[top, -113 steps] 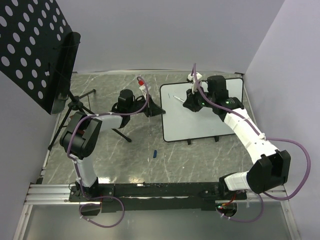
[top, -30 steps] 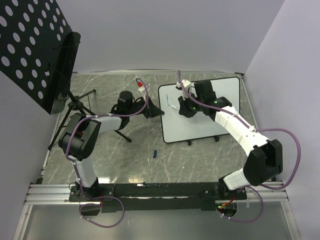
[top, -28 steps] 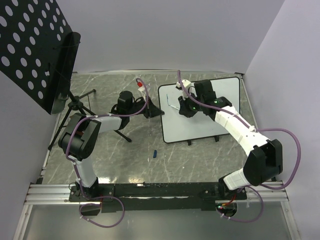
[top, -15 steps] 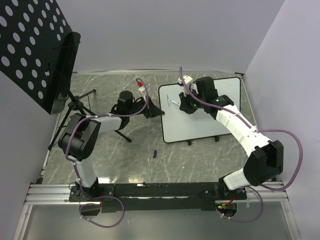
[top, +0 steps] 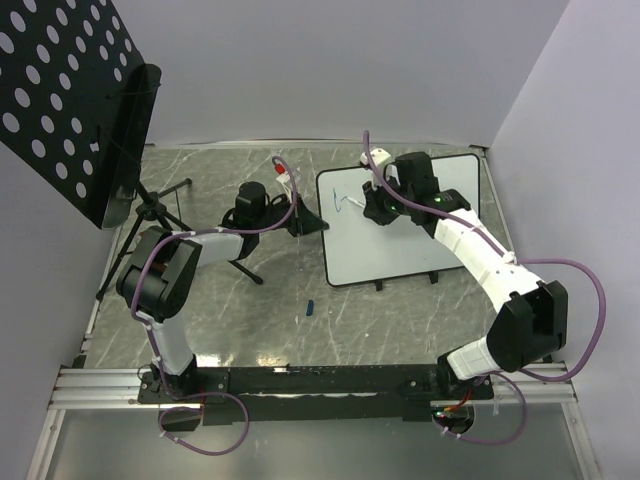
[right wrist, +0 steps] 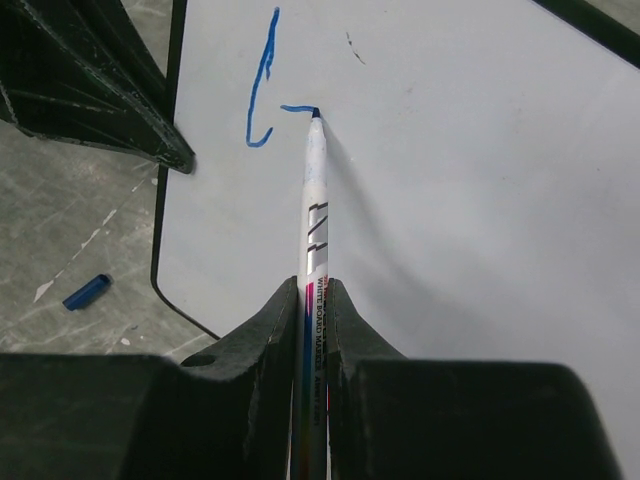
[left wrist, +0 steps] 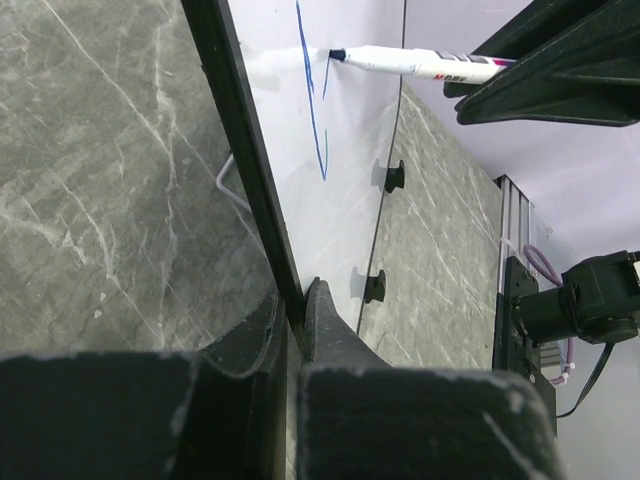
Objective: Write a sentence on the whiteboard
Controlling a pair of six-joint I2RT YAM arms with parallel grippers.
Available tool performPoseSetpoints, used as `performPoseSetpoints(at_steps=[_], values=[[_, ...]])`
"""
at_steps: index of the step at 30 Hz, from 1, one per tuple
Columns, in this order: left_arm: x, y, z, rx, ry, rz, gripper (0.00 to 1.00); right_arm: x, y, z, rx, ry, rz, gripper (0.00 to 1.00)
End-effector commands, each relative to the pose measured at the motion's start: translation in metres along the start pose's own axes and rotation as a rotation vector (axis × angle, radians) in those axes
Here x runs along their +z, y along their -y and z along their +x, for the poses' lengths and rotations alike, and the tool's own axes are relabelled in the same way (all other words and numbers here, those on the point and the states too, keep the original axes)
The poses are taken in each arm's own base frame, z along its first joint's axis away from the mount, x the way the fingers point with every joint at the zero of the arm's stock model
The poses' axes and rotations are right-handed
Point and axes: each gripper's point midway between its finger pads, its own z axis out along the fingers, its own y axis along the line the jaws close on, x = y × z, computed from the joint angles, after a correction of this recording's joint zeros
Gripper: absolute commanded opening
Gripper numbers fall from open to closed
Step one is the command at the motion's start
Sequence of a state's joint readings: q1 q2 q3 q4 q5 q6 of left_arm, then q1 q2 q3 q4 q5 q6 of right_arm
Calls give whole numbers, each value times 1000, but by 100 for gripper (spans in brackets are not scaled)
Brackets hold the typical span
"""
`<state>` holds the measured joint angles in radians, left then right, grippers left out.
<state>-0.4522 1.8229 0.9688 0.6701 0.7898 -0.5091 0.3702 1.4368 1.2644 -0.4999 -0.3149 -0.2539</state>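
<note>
The whiteboard (top: 420,240) lies on the table at the right, and my left gripper (top: 312,222) is shut on its left rim. In the left wrist view the fingers (left wrist: 295,305) pinch the black rim (left wrist: 250,170). My right gripper (top: 372,207) hovers over the board's upper left, shut on a white marker (right wrist: 315,200). The marker tip touches the board (right wrist: 480,200). Of the sentence, a tall hooked blue stroke (right wrist: 262,85) and a short line at the tip show. The marker (left wrist: 410,63) and the stroke (left wrist: 312,110) also appear in the left wrist view.
A black perforated panel (top: 60,90) on a tripod stand (top: 165,205) fills the far left. The marker's blue cap (top: 310,307) lies on the marble table in front of the board, seen too in the right wrist view (right wrist: 86,290). Walls close in behind and on the right.
My right gripper has shifted slightly down over the board with the marker, adding a short blue line beside the tall stroke. The left arm has not moved.
</note>
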Motion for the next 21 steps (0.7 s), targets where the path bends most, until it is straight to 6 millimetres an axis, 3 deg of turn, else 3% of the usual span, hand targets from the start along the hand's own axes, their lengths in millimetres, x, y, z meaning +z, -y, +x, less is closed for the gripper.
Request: performPoseSetpoints(at_steps=[1,21], values=[[-1,9,-19,182,55,24,1,-19,13,-20,-10,70,68,0],[0,9,-20,181,56,20,1,-16,-7,13,-7,-5,-37,0]])
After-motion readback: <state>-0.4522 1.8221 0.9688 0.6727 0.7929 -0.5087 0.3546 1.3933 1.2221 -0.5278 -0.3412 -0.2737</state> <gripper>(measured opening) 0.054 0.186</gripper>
